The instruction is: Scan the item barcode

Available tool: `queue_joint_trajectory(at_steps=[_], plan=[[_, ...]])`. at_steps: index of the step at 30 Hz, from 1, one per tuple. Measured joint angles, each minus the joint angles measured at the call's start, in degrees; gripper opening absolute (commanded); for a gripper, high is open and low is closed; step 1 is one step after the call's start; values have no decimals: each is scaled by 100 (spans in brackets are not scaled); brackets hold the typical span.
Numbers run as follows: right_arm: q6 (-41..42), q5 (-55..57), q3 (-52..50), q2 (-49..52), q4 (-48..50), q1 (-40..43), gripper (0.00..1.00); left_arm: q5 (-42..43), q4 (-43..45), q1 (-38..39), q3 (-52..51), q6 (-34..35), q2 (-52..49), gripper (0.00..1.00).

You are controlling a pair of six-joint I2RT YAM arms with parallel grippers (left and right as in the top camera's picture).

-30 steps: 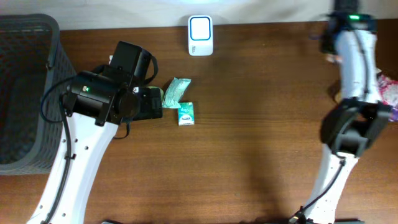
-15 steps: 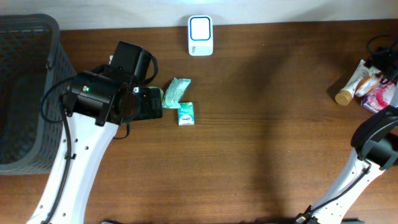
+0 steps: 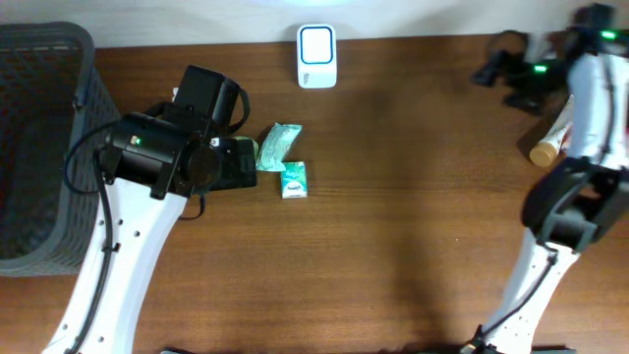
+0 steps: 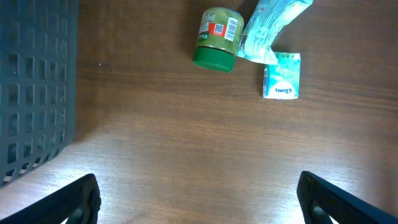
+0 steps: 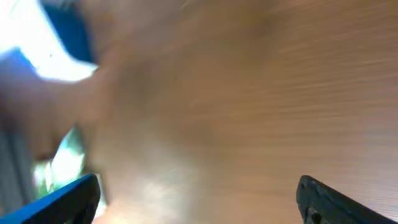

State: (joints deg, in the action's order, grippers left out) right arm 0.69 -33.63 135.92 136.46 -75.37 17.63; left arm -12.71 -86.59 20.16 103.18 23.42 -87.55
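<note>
A white barcode scanner (image 3: 316, 56) stands at the table's far edge. In the left wrist view a green-lidded jar (image 4: 217, 38) lies on its side with a printed code label facing up. A teal pouch (image 4: 267, 28) and a small white tissue pack (image 4: 282, 74) lie beside it. From overhead the pouch (image 3: 278, 144) and the tissue pack (image 3: 294, 180) show, while my left arm covers the jar. My left gripper (image 4: 199, 208) hangs open over bare wood short of these items. My right gripper (image 3: 503, 81) is open and empty at the far right, its wrist view blurred.
A dark grey mesh basket (image 3: 34, 147) fills the left end of the table. A tan-capped bottle (image 3: 550, 138) lies at the far right edge by my right arm. Bare brown wood lies between the two arms.
My right gripper has gone from shut to open, and its arm has swung about at the far right, now pointing left over the table. The left arm and the items have not moved.
</note>
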Motion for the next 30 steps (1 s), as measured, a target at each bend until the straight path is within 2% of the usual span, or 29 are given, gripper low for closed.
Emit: queue_joint_trajectory(at_steps=[4,8,12,16,21,26,29,30], plan=[[-420,-70,0,0,-378,-1119,99,0,0,0,0,-2,0,99],[-553,514,-20,0,-503,-2267,99,0,0,0,0,-2,0,99],[-492,702,-551,-2,-70,-3139,99,0,0,0,0,-2,0,99],[50,730,-1491,-2,774,-3681,99,0,0,0,0,0,0,99],[422,26,-2570,0,1766,-4085,79,0,0,0,0,-2,0,99],[1147,-352,-2885,-20,2286,-4266,56,0,0,0,0,0,0,99],[1530,-389,-3016,-24,2479,-4286,36,0,0,0,0,-2,0,99],[1672,-358,-3064,-24,2524,-4288,34,0,0,0,0,-2,0,99]])
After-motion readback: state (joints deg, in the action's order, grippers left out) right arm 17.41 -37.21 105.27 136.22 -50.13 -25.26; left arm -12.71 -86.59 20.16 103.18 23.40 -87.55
